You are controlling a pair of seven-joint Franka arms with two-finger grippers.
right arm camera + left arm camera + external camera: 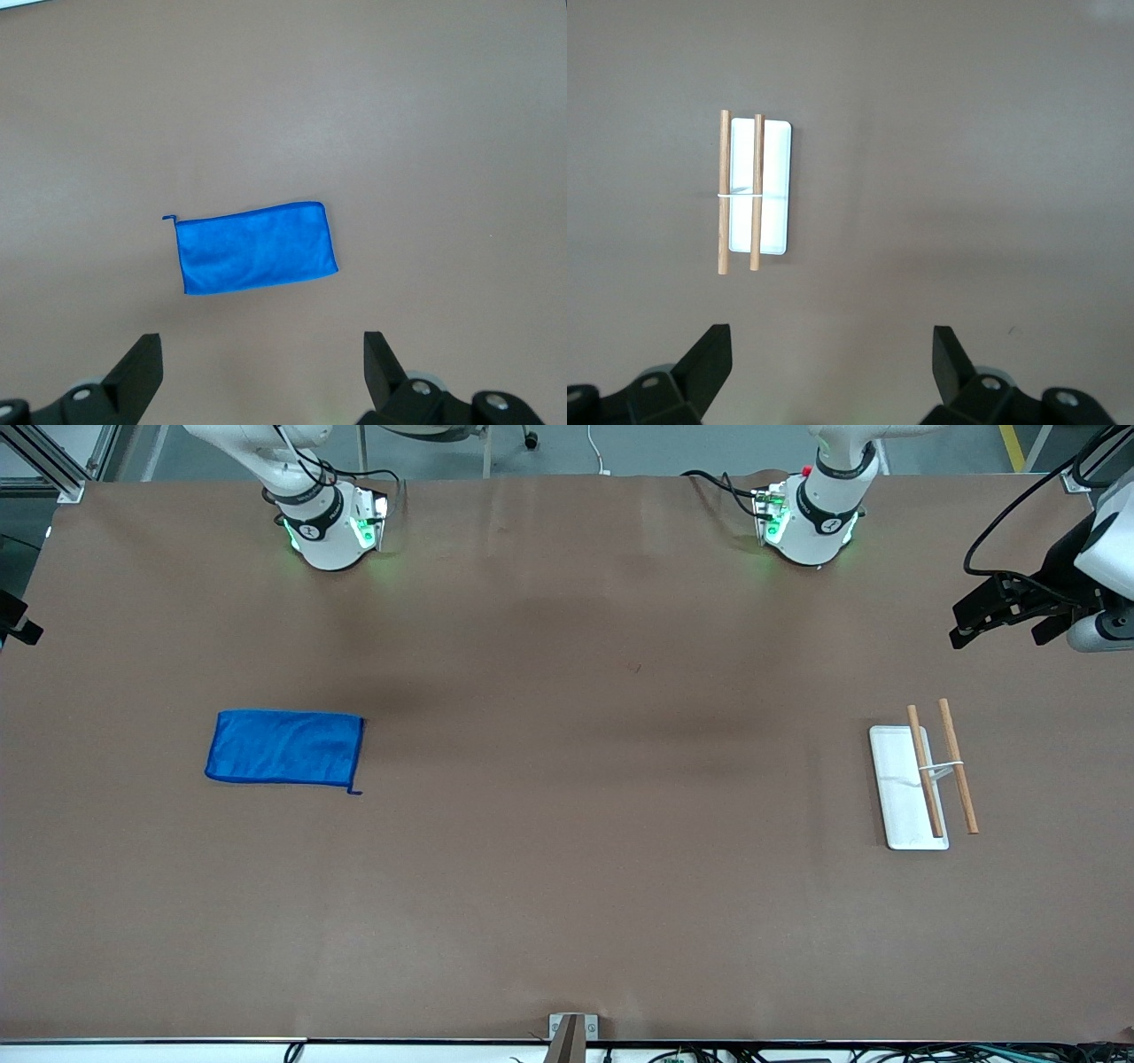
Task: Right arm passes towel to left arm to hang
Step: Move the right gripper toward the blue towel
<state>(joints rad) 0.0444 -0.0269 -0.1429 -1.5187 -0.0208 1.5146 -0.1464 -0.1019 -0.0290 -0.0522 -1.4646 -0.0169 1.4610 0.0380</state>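
Note:
The bright blue towel (285, 747) lies flat and folded on the brown table toward the right arm's end, its small loop at one corner. It also shows in the right wrist view (255, 247). My right gripper (263, 354) is open and empty, high above the table beside the towel. My left gripper (1001, 631) is open and empty, up in the air at the left arm's end of the table. In the left wrist view (830, 354) it is over bare table beside the rack.
A small rack stands toward the left arm's end: a white base (897, 793) carrying two wooden rods (924, 771), also in the left wrist view (724, 190). A metal bracket (571, 1036) sits at the table edge nearest the front camera.

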